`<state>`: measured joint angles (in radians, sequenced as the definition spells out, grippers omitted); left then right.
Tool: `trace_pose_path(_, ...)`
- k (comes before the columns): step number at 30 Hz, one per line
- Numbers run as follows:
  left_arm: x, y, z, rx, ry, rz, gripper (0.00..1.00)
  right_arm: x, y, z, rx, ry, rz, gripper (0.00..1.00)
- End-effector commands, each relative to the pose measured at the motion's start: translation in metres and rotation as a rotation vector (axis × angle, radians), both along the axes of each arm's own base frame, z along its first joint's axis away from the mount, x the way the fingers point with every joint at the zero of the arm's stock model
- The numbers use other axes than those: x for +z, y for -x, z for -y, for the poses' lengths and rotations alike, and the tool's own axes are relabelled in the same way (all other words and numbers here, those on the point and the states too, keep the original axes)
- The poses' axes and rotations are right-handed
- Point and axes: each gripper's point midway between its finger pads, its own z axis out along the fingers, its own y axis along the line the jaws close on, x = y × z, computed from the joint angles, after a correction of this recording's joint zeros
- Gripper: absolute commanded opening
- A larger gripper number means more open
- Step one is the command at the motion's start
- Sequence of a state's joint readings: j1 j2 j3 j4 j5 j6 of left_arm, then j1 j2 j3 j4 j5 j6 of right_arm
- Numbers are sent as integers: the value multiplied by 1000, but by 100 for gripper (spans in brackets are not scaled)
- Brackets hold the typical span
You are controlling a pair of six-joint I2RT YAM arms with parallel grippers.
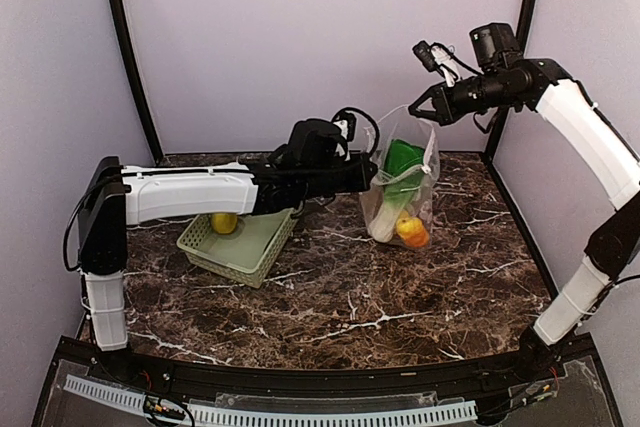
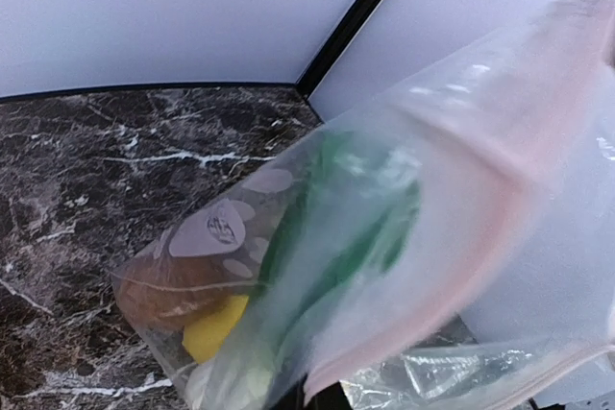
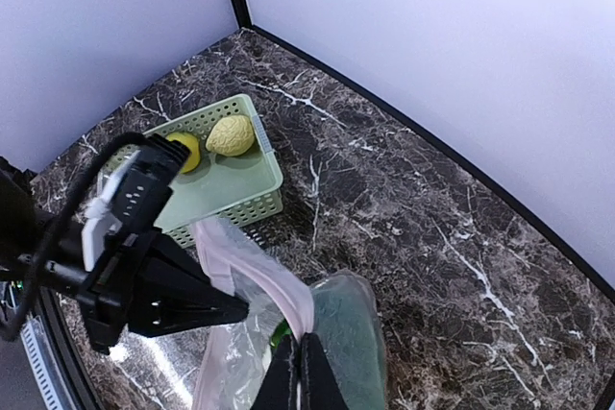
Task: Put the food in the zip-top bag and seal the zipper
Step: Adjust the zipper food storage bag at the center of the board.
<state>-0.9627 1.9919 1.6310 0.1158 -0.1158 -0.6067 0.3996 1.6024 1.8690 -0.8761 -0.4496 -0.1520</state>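
Observation:
The clear dotted zip-top bag (image 1: 405,192) hangs upright over the back right of the table, held up by both grippers. In it are a green and white bok choy (image 1: 398,185) and an orange piece (image 1: 411,232). The left wrist view also shows a yellow piece (image 2: 216,325) inside. My right gripper (image 3: 306,364) is shut on the pinkish zipper (image 3: 252,266) at the bag's top corner. The left gripper (image 3: 235,311) is shut on the bag's opposite rim. Two yellow food pieces (image 3: 183,151) (image 3: 231,134) lie in the basket.
The light green lattice basket (image 1: 250,252) stands on the marble table left of the bag, under the left forearm (image 1: 190,192). Pale walls with black corner posts (image 1: 125,47) close in the back and sides.

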Motion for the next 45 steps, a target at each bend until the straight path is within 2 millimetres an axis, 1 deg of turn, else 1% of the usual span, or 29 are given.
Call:
trace_pose_path(1,89,14,-10,-12,181,126,1,32,-13,10,-64,-13,137,0)
trace_pose_path(2,86,15,-10,-21,178,133,1,38,-18,15,-94,0,174,0)
trace_pose_path(3,93,17,-10,-35,188,165,8,42,-24,19,-119,13,214,0)
trace_pose_path(4,90,20,-9,-55,181,171,14,41,-30,24,-143,35,236,0)
trace_pose_path(5,95,22,-10,-68,176,195,23,38,-34,26,-156,49,244,0)
trace_pose_path(6,91,25,-11,-80,164,198,28,31,-37,26,-156,60,237,0)
trace_pose_path(7,98,28,-15,-87,158,221,35,22,-38,25,-150,66,220,0)
trace_pose_path(8,88,30,-18,-90,137,219,37,12,-39,23,-141,67,196,0)
trace_pose_path(9,95,34,-26,-89,132,246,42,3,-38,20,-130,61,171,0)
trace_pose_path(10,78,37,-32,-90,96,233,48,-6,-36,17,-115,52,145,0)
trace_pose_path(11,85,40,-42,-79,83,255,50,-15,-34,13,-97,39,120,0)
trace_pose_path(12,63,42,-51,-74,30,230,53,-22,-28,6,-58,15,90,0)
trace_pose_path(13,55,43,-67,-40,-12,228,55,-29,-23,1,-24,-5,61,0)
trace_pose_path(14,41,44,-77,-23,-63,202,58,-34,-18,-4,8,-24,35,0)
trace_pose_path(16,23,40,-113,68,-159,156,61,-41,-9,-13,62,-53,-5,0)
trace_pose_path(17,-1,40,-133,115,-242,113,62,-42,-7,-16,79,-65,-15,0)
trace_pose_path(18,-11,35,-154,179,-285,90,63,-42,-5,-19,92,-74,-22,0)
trace_pose_path(19,-27,36,-169,202,-346,49,63,-42,-4,-20,95,-78,-25,0)
trace_pose_path(20,-30,31,-187,257,-365,32,63,-42,-4,-21,100,-82,-29,0)
trace_pose_path(21,-46,33,-201,272,-419,-4,63,-41,-3,-23,108,-88,-30,0)
trace_pose_path(22,-54,32,-214,290,-445,-20,63,-40,-2,-24,113,-91,-31,0)
trace_pose_path(25,-67,30,-240,302,-523,-52,60,-41,1,-26,126,-97,-38,0)
trace_pose_path(28,-76,29,-257,315,-582,-81,61,-37,7,-28,146,-108,-43,0)
trace_pose_path(32,-89,28,-283,362,-638,-133,70,-34,14,-32,169,-120,-43,0)
trace_pose_path(33,-92,26,-290,373,-644,-143,71,-34,17,-35,180,-122,-44,0)
trace_pose_path(37,-100,20,-307,394,-674,-184,74,-34,29,-41,221,-136,-28,0)
trace_pose_path(42,-114,12,-322,395,-726,-244,75,-34,33,-42,227,-126,-23,0)
trace_pose_path(44,-119,9,-320,383,-732,-262,75,-36,33,-42,223,-120,-24,0)
trace_pose_path(45,-118,7,-319,382,-728,-263,76,-37,33,-41,221,-118,-25,0)
